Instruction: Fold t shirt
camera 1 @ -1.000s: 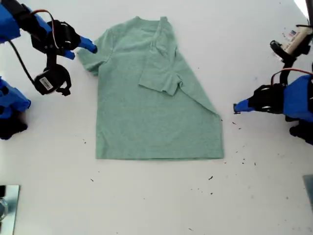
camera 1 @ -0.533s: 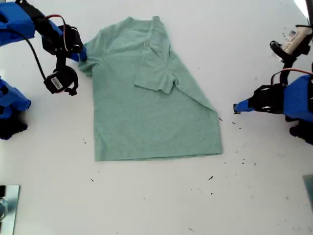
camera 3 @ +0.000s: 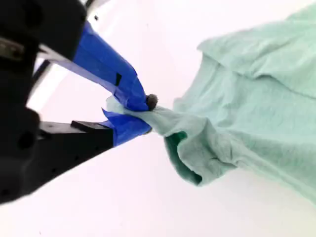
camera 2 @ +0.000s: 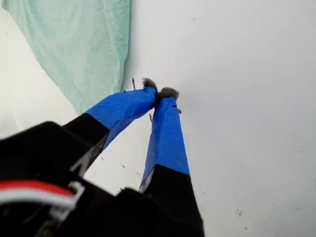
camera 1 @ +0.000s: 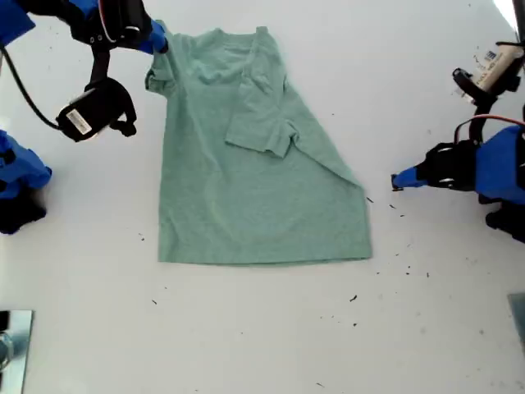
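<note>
The pale green t shirt (camera 1: 246,180) lies flat on the white table, and the sleeve on the exterior view's right is folded in over the chest. At the exterior view's top left, my second gripper (camera 1: 158,41) is shut on the other sleeve (camera 3: 197,148) and holds it lifted and bunched; the pinch shows between the blue fingertips (camera 3: 140,116). My first gripper (camera 1: 397,181) rests shut and holds nothing at the exterior view's right, just off the shirt's hem corner. Its touching blue tips (camera 2: 159,94) sit on bare table beside the shirt edge (camera 2: 84,44).
The second arm's black camera module (camera 1: 90,115) hangs beside the shirt on the exterior view's left. A white and black device (camera 1: 492,70) stands at the top right, a metallic object (camera 1: 12,345) at the bottom left. Dark specks (camera 1: 406,267) dot the table near the first gripper.
My second gripper closed on the sleeve and lifted it toward the exterior view's top, and the shirt shifted slightly to that view's left. The first arm stayed still.
</note>
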Action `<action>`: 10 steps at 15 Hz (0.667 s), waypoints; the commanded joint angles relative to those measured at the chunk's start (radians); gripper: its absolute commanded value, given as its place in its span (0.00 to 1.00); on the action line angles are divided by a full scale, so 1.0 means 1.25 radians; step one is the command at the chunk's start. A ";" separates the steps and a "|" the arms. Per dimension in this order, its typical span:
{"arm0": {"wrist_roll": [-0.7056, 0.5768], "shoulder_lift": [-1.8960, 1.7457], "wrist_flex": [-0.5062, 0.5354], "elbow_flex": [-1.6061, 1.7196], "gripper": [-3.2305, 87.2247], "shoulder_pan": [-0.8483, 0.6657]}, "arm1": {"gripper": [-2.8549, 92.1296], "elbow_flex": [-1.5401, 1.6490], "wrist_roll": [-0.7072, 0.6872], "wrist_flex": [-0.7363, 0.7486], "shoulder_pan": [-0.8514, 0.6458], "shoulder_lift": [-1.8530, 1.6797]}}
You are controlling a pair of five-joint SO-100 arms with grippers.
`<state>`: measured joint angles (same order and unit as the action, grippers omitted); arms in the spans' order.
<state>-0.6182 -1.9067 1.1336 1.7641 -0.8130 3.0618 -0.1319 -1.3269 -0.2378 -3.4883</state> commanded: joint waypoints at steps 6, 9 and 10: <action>0.039 0.204 -0.108 -0.183 0.03 0.225 | 0.06 0.040 0.000 0.004 0.007 -0.011; 0.066 0.453 -0.091 -0.474 0.03 0.272 | 0.06 0.040 0.010 0.004 0.020 -0.011; 0.066 0.552 -0.065 -0.585 0.03 0.279 | 0.06 0.040 0.013 0.004 0.023 -0.011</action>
<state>-0.5492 -1.3192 1.0293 1.2502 -0.4893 3.0618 -0.1319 -1.3269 -0.2240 -3.4883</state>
